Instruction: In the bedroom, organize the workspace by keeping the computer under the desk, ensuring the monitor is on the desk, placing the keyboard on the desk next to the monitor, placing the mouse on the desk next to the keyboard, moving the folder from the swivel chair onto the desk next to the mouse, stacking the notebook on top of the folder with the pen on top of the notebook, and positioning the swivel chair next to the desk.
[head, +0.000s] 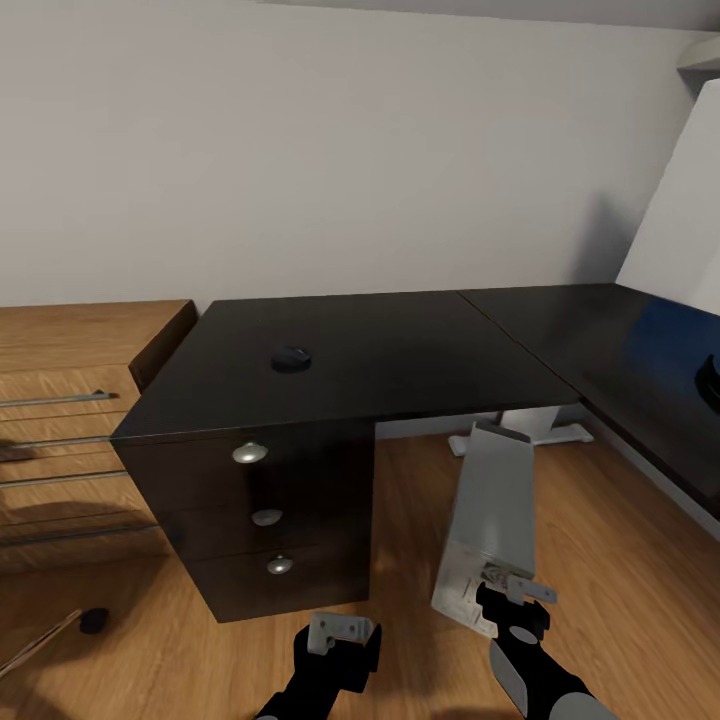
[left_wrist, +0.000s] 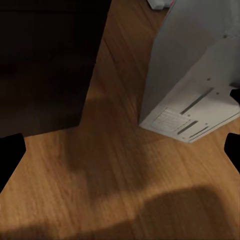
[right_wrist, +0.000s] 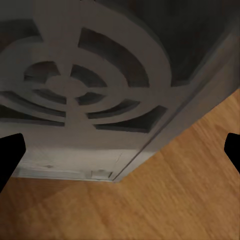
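Note:
The desk (head: 400, 350) is a glossy black L-shape, and the small black mouse (head: 291, 358) lies on its left wing. The light grey computer (head: 492, 515) stands on the wooden floor by the desk's opening, leaning slightly. Right at its near lower corner is my right gripper (head: 512, 598), open. In the right wrist view the computer's vented side (right_wrist: 75, 90) sits close in front of the open right gripper (right_wrist: 120, 150). My left gripper (head: 340, 632) hangs open over bare floor; from its wrist camera the left gripper (left_wrist: 120, 152) faces the floor beside the computer. The monitor's white back (head: 680, 210) shows at the right edge.
The black three-drawer unit (head: 268, 515) stands under the desk's left end. A light wooden drawer chest (head: 70, 400) adjoins it on the left. A small black object (head: 93, 620) lies on the floor at the lower left. A white desk foot (head: 540, 428) is behind the computer.

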